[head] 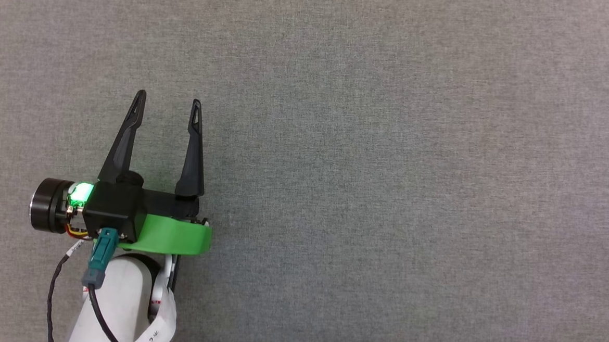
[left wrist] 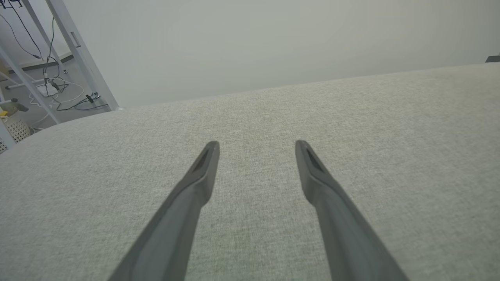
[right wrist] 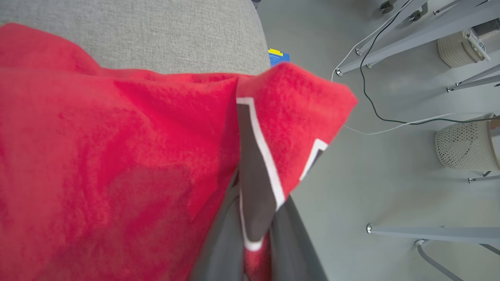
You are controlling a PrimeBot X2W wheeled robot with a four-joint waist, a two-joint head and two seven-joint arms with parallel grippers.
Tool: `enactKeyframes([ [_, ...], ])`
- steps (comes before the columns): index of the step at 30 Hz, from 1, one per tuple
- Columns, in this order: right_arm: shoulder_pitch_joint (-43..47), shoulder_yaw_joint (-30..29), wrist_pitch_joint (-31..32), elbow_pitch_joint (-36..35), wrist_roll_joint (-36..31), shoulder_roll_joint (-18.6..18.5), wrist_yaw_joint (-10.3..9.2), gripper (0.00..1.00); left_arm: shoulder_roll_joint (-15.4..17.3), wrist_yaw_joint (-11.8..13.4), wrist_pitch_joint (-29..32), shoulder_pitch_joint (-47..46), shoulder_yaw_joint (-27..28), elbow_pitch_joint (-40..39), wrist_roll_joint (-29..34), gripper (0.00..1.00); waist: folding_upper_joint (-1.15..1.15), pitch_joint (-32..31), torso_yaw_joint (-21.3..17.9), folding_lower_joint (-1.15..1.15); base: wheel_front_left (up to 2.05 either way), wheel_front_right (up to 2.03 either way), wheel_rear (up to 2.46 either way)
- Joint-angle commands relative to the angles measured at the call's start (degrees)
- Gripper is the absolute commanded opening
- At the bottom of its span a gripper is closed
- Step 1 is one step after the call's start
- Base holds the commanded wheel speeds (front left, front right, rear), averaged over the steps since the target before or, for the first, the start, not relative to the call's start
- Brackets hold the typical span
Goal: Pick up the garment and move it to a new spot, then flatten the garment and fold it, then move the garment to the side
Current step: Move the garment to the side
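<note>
- Grey woven cloth covers the table (head: 389, 144) that we work at, and in the head view it is one flat, even surface.
- Our right gripper (right wrist: 256, 230) is clamped on the garment (right wrist: 117, 156): its two dark fingers (right wrist: 218, 246) stand close together with a fold of red cloth pinched between them, and their tips are hidden by that cloth.
- A black patch with a white outline (right wrist: 254, 164) runs up the fold just above the fingers.
- From there the red cloth spreads across the left of the right wrist view, with the grey table showing above it. We cannot tell whether the shirt rests on the table or hangs just above it.
- One red flap reaches past the table's rounded edge, above the pale floor (right wrist: 351, 175).
- Out on that floor we see metal frame legs (right wrist: 410, 23), a dark cable (right wrist: 390, 121) and a white perforated basket (right wrist: 465, 144).
- Our left gripper (head: 168, 98) stands with its fingers wide apart and nothing between them, over bare table at the lower left of the head view.
- Behind those fingers come a lit green light (head: 80, 193), a green ring (head: 176, 237) and the white forearm (head: 120, 297).
- Seen from the left wrist, the left gripper (left wrist: 256, 143) points across the table towards a plain pale wall (left wrist: 273, 39), with frame legs (left wrist: 82, 58) and loose cables (left wrist: 58, 89) at the far left.
</note>
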Motion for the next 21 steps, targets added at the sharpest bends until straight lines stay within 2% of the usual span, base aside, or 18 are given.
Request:
enactKeyframes([
  [1,-1.15,0.24,-0.84,0.96,-0.85,0.38,-0.06,0.41,0.19,0.37,-0.33,-1.07,-0.11,-0.11,0.42,1.00,0.00,-0.54,-0.14,-0.01,0.00,0.00,0.00],
  [2,-1.29,0.43,-1.04,1.60,-0.97,0.79,-0.06,0.93,0.18,0.45,-0.33,-0.96,-0.12,0.02,0.37,1.00,0.00,-0.90,-0.23,-0.01,0.00,0.00,0.00],
  [3,-1.44,0.59,-1.14,2.48,-1.04,1.25,-0.06,1.00,0.18,0.53,-0.33,-0.79,-0.12,0.20,0.31,1.00,0.00,-1.36,-0.32,-0.01,0.00,0.00,0.00],
  [10,-1.27,2.58,-6.44,5.18,-3.31,2.11,-0.06,1.00,0.20,0.84,-0.33,0.92,-0.13,1.29,-0.09,1.00,0.00,-6.23,-0.45,-0.01,0.00,0.00,0.00],
  [17,-0.26,1.82,-21.47,4.23,-3.66,3.52,-0.06,1.00,-0.20,0.75,-0.33,4.09,-0.69,2.98,-0.53,1.00,0.00,-11.96,0.20,-0.01,0.00,0.00,0.00],
  [21,-0.72,-0.40,-29.17,3.09,-5.62,6.12,-0.06,1.00,-0.40,0.86,-0.33,5.76,-0.57,3.50,-0.81,1.00,0.00,-14.41,0.68,-0.01,0.00,0.00,0.00],
])
